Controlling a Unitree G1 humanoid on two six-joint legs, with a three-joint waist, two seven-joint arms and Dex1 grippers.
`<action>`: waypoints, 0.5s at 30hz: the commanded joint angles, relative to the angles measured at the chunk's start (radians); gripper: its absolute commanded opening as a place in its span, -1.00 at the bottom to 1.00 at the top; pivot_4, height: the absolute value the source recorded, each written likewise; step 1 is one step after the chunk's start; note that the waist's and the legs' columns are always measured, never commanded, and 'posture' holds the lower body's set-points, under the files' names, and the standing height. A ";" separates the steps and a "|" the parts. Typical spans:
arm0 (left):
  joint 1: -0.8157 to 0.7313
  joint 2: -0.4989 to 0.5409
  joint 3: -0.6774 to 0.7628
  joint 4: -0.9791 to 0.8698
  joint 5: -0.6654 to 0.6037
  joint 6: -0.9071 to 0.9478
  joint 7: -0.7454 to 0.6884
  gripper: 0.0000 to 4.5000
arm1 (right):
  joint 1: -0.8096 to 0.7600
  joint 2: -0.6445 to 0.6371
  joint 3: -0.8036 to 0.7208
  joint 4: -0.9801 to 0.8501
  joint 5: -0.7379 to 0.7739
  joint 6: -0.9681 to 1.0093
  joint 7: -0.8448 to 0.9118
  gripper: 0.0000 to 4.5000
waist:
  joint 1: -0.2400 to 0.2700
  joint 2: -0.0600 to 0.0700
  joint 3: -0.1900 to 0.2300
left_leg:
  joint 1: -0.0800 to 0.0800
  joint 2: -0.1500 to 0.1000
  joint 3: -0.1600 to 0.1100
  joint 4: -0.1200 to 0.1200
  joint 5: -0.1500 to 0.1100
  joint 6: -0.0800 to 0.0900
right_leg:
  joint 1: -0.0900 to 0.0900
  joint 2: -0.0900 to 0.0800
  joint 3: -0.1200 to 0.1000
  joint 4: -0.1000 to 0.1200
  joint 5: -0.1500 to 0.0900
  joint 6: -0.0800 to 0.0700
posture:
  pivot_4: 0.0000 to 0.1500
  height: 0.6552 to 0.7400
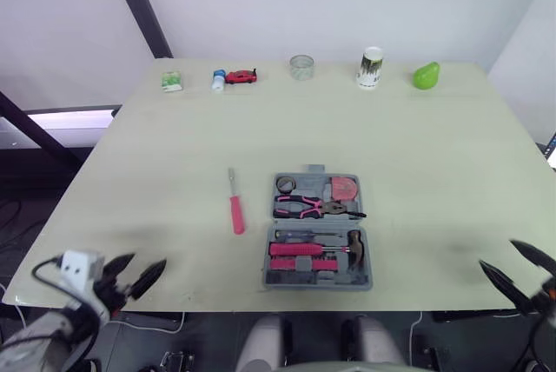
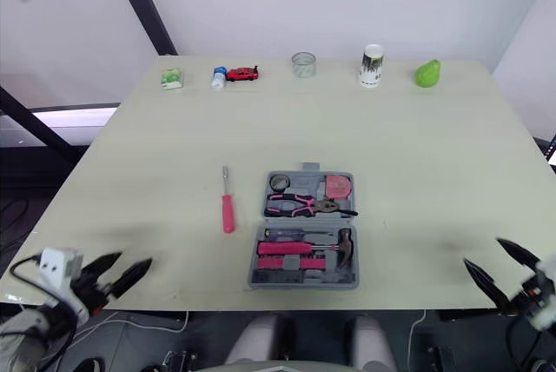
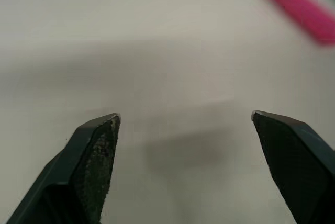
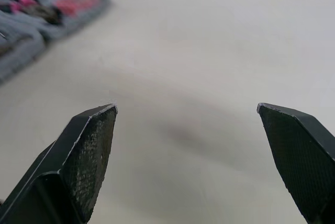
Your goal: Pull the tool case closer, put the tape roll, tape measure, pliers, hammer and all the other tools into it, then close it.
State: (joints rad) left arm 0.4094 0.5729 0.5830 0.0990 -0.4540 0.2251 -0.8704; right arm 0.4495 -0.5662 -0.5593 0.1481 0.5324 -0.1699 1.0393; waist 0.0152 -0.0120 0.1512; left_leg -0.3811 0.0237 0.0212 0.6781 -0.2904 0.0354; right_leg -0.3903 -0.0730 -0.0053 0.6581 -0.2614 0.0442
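The grey tool case (image 1: pixel 318 231) lies open near the table's front middle. Its far half holds a tape roll (image 1: pixel 286 184), a pink tape measure (image 1: pixel 345 189) and pink-handled pliers (image 1: pixel 314 208). Its near half holds a hammer (image 1: pixel 314 249) and bits. A pink-handled screwdriver (image 1: pixel 235 207) lies on the table just left of the case, and its handle (image 3: pixel 303 9) shows in the left wrist view. My left gripper (image 1: pixel 139 275) is open at the front left edge, empty. My right gripper (image 1: pixel 514 269) is open at the front right edge, empty, with the case (image 4: pixel 47 9) off to its side.
Along the far edge stand a green packet (image 1: pixel 172 81), a small bottle (image 1: pixel 218 81), a red toy car (image 1: pixel 241 76), a glass jar (image 1: pixel 301 67), a patterned cup (image 1: pixel 370 68) and a green pear (image 1: pixel 425 75). Bare tabletop (image 1: pixel 156 155) lies between these and the case.
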 commanded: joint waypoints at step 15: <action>-0.141 -0.110 -0.093 -0.305 -0.047 0.144 0.278 0.97 | -0.068 -0.032 0.036 -0.191 0.060 0.056 0.022 1.00 | -0.002 0.001 -0.001 | -0.001 0.000 0.001 -0.002 0.000 0.000 | -0.003 -0.003 0.002 0.000 0.000 -0.001 | 1.00 1.00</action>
State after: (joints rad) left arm 0.3015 0.4747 0.4976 -0.1219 -0.4757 0.3163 -0.6773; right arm 0.3917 -0.5784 -0.5421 0.0433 0.5562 -0.1432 1.0529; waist 0.0131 -0.0111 0.1502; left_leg -0.3825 0.0240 0.0225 0.6762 -0.2903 0.0353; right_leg -0.3929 -0.0765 -0.0029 0.6579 -0.2614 0.0437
